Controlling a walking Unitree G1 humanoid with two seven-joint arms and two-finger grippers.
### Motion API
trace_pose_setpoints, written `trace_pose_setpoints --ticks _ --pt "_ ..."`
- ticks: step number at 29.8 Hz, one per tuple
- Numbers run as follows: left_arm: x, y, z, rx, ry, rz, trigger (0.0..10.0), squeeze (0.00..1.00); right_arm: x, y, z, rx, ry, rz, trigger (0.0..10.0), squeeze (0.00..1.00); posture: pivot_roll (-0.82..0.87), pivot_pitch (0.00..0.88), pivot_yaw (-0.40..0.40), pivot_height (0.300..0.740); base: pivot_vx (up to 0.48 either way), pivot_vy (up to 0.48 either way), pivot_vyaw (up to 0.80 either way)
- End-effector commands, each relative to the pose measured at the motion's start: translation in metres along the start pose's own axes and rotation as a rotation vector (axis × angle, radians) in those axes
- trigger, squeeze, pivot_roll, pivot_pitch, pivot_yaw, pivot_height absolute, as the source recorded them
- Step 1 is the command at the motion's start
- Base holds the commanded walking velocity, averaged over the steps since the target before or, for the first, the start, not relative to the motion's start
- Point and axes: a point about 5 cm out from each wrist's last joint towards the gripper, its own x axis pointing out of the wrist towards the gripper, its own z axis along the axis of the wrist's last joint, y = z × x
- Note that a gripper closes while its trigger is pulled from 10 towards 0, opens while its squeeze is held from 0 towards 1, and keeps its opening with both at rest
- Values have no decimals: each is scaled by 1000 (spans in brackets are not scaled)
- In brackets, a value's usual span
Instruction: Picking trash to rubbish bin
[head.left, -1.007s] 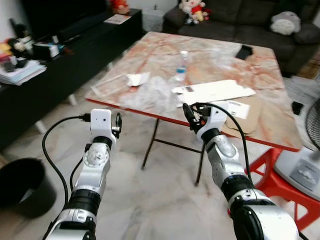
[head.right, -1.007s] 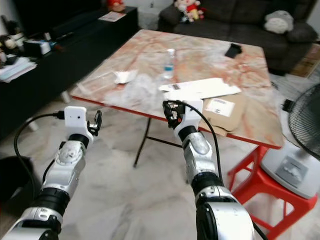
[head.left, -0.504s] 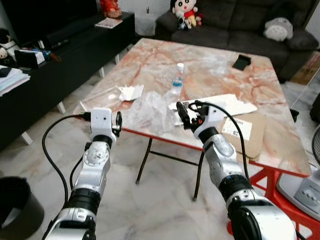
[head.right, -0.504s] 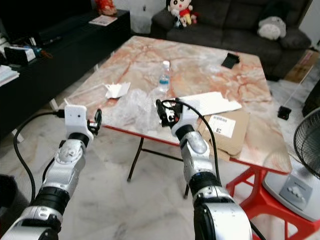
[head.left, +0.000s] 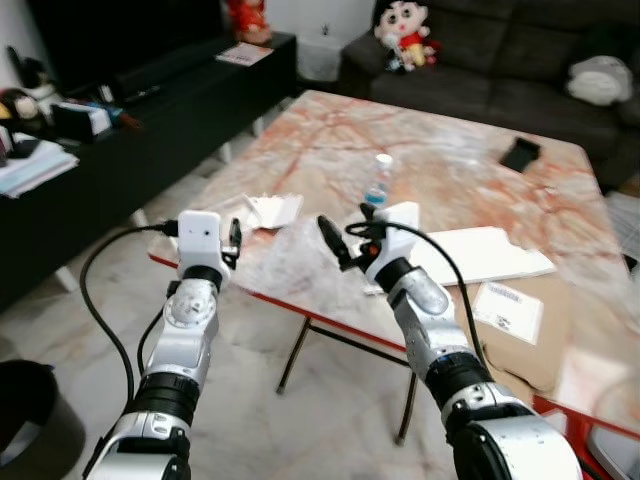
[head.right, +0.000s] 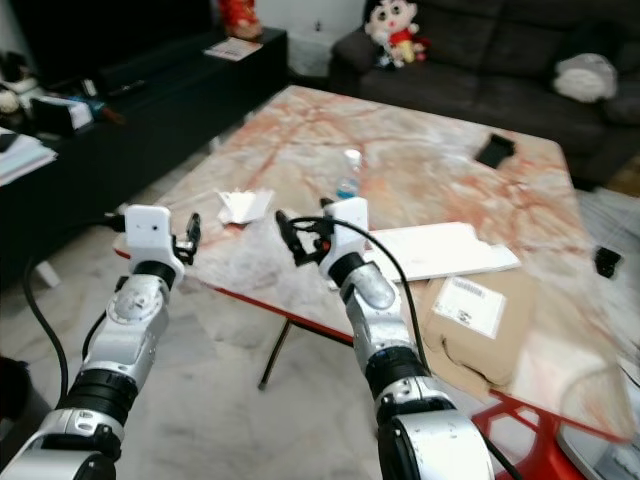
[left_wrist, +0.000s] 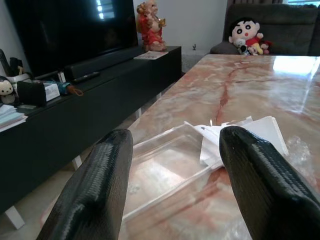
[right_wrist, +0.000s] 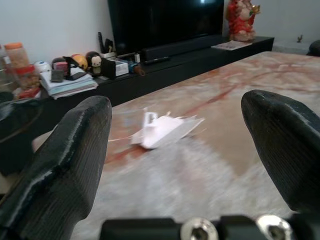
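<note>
Trash lies scattered near the left front corner of the marble worktop (head.left: 480, 150): a crumpled white paper (head.left: 272, 209) sits close to the left edge, a clear plastic tray (left_wrist: 165, 167) lies beside it right at that edge, and a crinkled sheet of clear plastic wrap (head.left: 290, 258) spreads along the front edge. Behind the wrap stands a small water bottle (head.left: 377, 182). The right claw (head.left: 338, 238) hovers over the wrap with its fingers spread apart, holding nothing. The left claw (head.left: 234, 238) hangs just off the front corner, fingers likewise parted and empty, pointing toward the tray and paper. Down on the floor at the far left sits a dark rubbish bin (head.left: 25, 425), well apart from the worktop.
</note>
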Motion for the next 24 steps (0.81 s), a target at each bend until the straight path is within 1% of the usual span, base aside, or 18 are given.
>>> trace_pose_setpoints --ticks 1,3,7,10,16,24 --pt "2 -10 6 -13 -26 -23 10000 0 -4 -10 3 -13 -8 -26 10000 0 3 0 -75 740 435 0 569" --pt "2 -10 7 -13 -27 -23 10000 0 -4 -10 3 -15 -7 -25 10000 0 3 0 -75 740 435 0 547" --pt "2 -9 7 -14 -30 -22 10000 0 -4 -9 3 -3 -4 -19 10000 0 3 0 -75 740 433 0 0" --pt "2 -9 8 -14 -30 -22 10000 0 -4 -5 1 -29 10 2 10000 0 3 0 -75 740 433 0 0" --pt "2 -9 8 -15 -31 -24 10000 0 -4 0 -1 -32 15 28 10000 0 3 0 -75 740 412 0 0" --pt "1 -10 8 -18 -34 -36 10000 0 -5 -1 -3 3 16 24 10000 0 2 0 -72 740 0 0 0"
